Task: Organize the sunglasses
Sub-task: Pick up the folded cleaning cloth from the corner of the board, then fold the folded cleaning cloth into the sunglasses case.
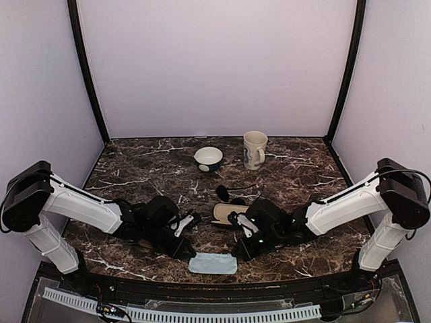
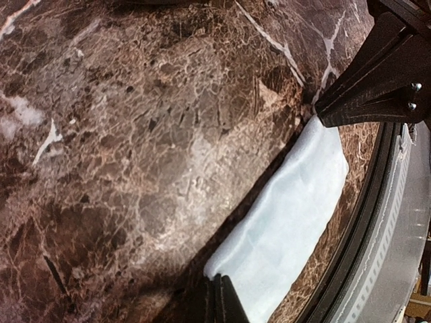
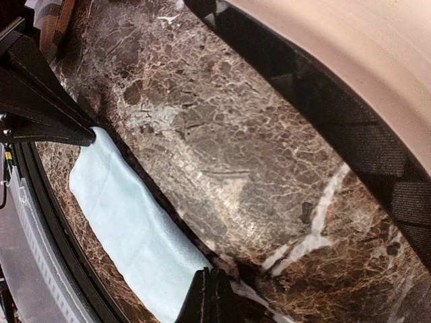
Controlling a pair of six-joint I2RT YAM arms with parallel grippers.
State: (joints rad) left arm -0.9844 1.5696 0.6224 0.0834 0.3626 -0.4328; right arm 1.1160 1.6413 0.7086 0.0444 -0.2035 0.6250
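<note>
The sunglasses lie on the marble table just behind the open black checkered case, whose tan lining also shows in the right wrist view. A folded light blue cloth lies at the front edge. My left gripper is shut on the cloth's left corner; its fingertips are pressed together there. My right gripper is shut on the cloth's right corner; its fingertips are closed. Both grippers are low on the table.
A white bowl and a cream mug stand at the back. A brown striped case lies mostly hidden under my left arm. The table's black front rim runs right beside the cloth.
</note>
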